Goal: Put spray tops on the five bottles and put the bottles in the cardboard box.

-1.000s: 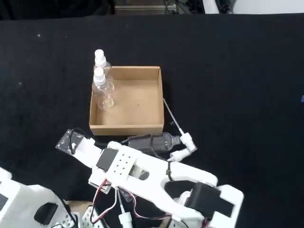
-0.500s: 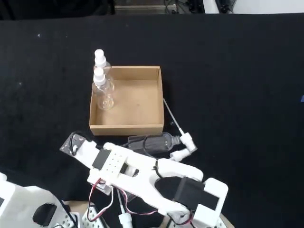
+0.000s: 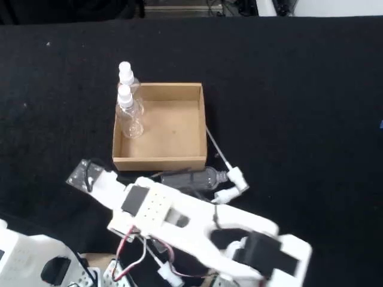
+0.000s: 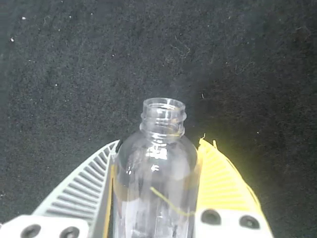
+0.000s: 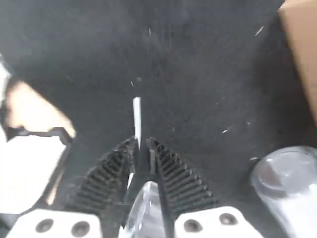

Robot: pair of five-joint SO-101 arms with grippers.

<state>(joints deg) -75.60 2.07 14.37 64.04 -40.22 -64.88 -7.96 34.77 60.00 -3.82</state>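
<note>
Clear plastic, uncapped: the bottle (image 4: pixel 157 173) is clamped in the left gripper (image 4: pixel 158 145), with its open neck (image 4: pixel 163 115) pointing to frame top, away from the wrist. The right gripper (image 5: pixel 141 145) is shut beside a thin white dip tube (image 5: pixel 136 115), which projects past the fingertips along the gripper's line. Judgement: capping needs tube and neck on one axis; their present offset cannot be told. Farther off, centre-left in the high view, the cardboard box (image 3: pixel 158 162) holds two capped bottles (image 3: pixel 129 113) at its left wall.

Even, soft light; the black tabletop (image 3: pixel 299 89) shows almost no shadows, while small glints streak the clear bottle (image 4: pixel 156 168)
</note>
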